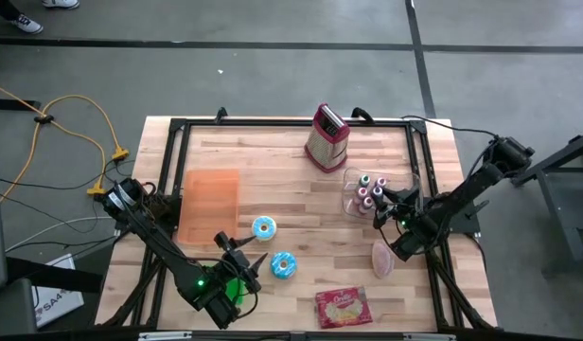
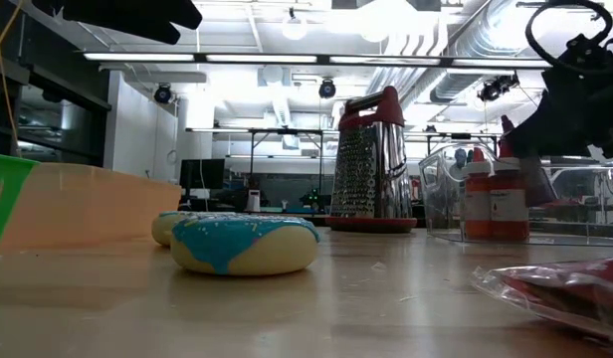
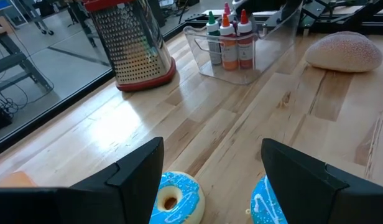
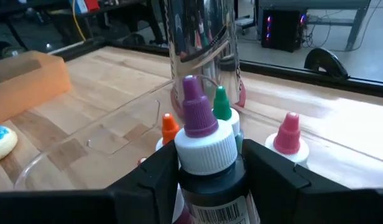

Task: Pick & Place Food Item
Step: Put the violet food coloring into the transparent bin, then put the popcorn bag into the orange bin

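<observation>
My right tool pinches a purple-capped plastic bottle, its label unreadable, over the clear bin. My left tool stands spread above two blue-iced donuts on the wooden worktop.

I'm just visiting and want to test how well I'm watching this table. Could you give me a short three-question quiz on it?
1. True or false: the right gripper is shut on a purple-capped bottle.
2. How many blue-iced doughnuts lie on the table?
3. Where does the cheese grater stand? A) lying inside the orange tray B) upright near the table's far edge C) on the snack packet

Key:
1. True; the bottle sits over the clear bin.
2. Two: one doughnut and another doughnut, just ahead of the open left gripper.
3. B
</observation>
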